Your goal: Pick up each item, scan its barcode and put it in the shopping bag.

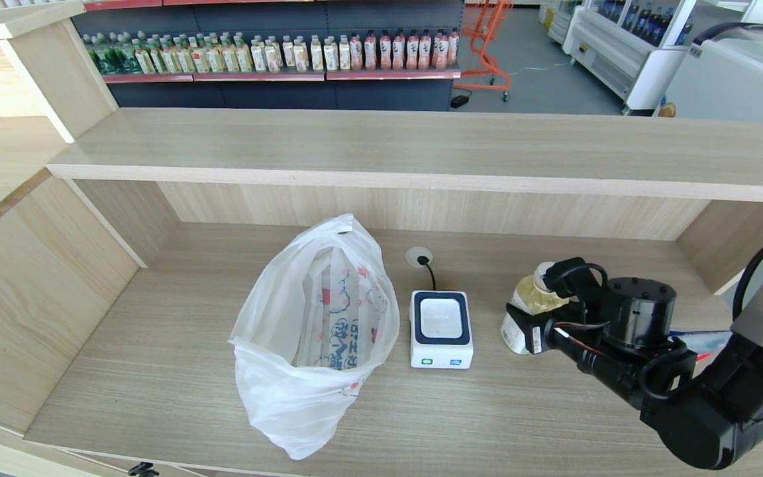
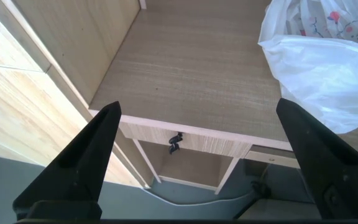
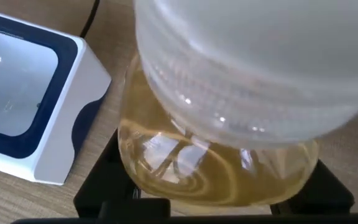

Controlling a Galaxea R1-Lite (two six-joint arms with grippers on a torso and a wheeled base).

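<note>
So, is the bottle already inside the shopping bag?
No, the bottle is right of the scanner, in the right gripper, apart from the bag.

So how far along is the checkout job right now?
Done: nothing is seen in the shopping bag yet. In hand: the right gripper is shut on a bottle of yellow liquid beside the scanner. Left: scanning and bagging that bottle and the red-and-blue packet on the right. The left gripper is open.

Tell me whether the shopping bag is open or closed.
Open. The shopping bag stands on the counter with its mouth spread wide, and only the bag's own printed plastic shows inside it.
</note>
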